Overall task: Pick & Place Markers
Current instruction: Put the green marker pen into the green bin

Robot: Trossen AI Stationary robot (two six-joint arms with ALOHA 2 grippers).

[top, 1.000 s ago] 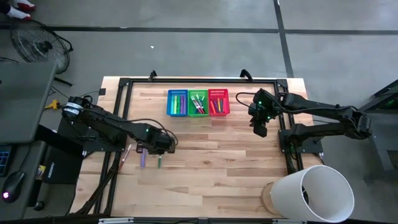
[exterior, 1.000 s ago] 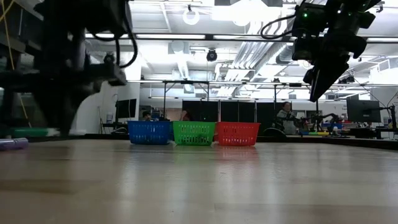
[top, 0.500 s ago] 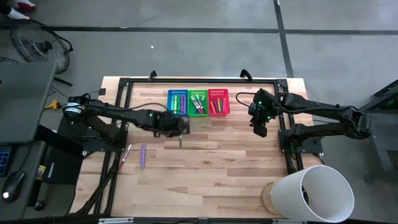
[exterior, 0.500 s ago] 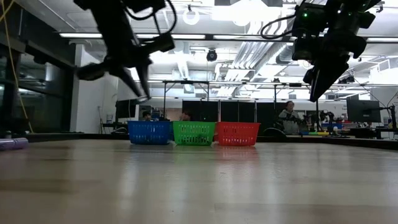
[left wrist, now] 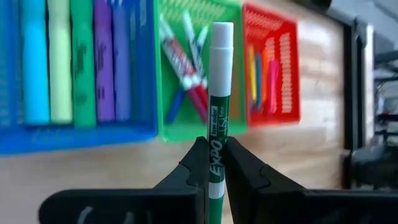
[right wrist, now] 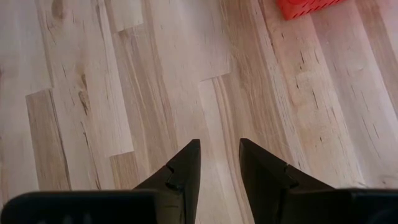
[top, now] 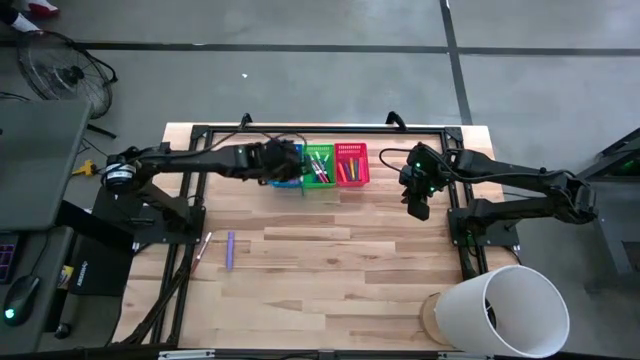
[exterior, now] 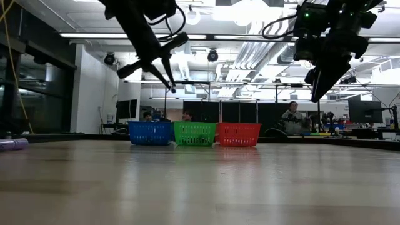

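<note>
My left gripper (top: 292, 166) hovers above the blue basket (top: 284, 152) and green basket (top: 319, 166) at the table's far middle, shut on a green marker (left wrist: 217, 106) with a white cap. The red basket (top: 352, 163) stands right of them. All three hold markers. A purple marker (top: 230, 250) and a thin pink marker (top: 202, 247) lie flat on the table at the near left. My right gripper (top: 418, 206) hangs still right of the baskets, open, with bare wood between its fingers (right wrist: 186, 163). My left gripper pinches the green marker's barrel at its printed label (left wrist: 216, 158) between its two fingers. The marker lies along the fingers, its white cap end (left wrist: 221, 40) sticking out past the fingertips. The fingers slant down toward the baskets, and the marker hangs clear above them.
A black frame rail (top: 200, 135) borders the table's far and side edges. A large white cylinder (top: 505, 310) stands at the near right corner. The wood between the baskets and the near edge (top: 340, 270) is free.
My left gripper has lifted the green marker off the table's near left and carried it up and toward the far edge, over the blue and green baskets, swinging round as it went. The purple and pink markers stayed where they lay.
</note>
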